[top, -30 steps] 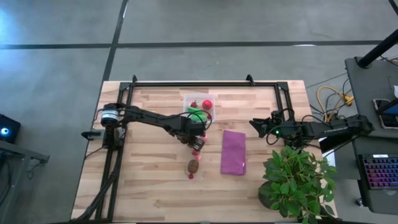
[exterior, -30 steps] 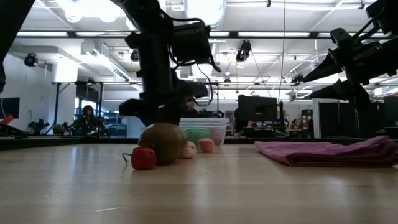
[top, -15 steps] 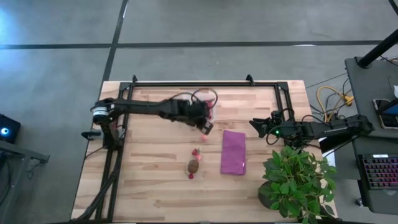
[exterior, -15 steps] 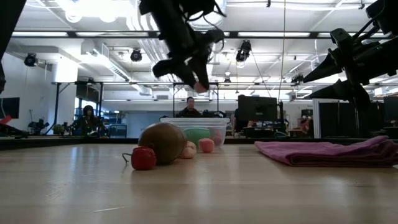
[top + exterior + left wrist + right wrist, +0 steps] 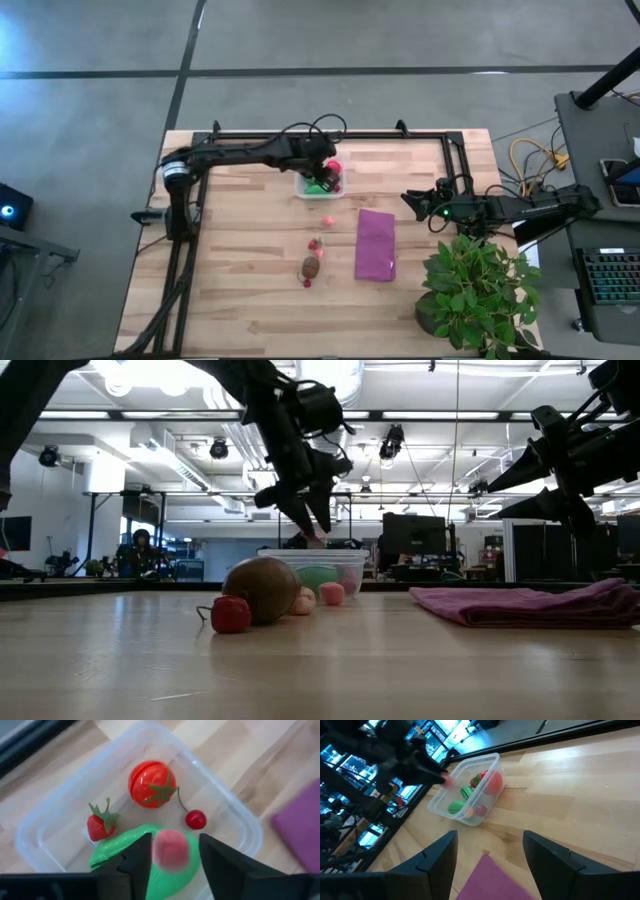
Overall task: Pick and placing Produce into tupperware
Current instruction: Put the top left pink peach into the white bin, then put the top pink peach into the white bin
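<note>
My left gripper (image 5: 322,168) hangs over the tupperware (image 5: 308,190), fingers pointing down and opening to let go of a small pink produce piece (image 5: 171,849). The clear square tupperware (image 5: 235,815) holds a red tomato (image 5: 150,782), a strawberry (image 5: 100,822), a cherry (image 5: 196,820) and a green piece (image 5: 115,852). On the table lie a brown oval (image 5: 311,267), a pink piece (image 5: 326,221) and small red bits (image 5: 316,243). My right gripper (image 5: 408,203) waits open near the table's right edge. My left gripper is releasing the pink piece (image 5: 316,543) from between its two fingers (image 5: 137,855), coming from above and pointing down. The piece is lifted clear, above the green piece inside the tupperware.
A purple cloth (image 5: 375,244) lies flat to the right of the loose produce. A potted plant (image 5: 475,295) stands at the table's near right corner. A dark frame runs along the far edge (image 5: 300,133). People show in the room behind (image 5: 140,550).
My left gripper has risen from the table beside the loose produce, carrying the pink piece, and has swung toward the far edge until it hangs over the tupperware. The brown oval and the other bits have stayed where they were.
</note>
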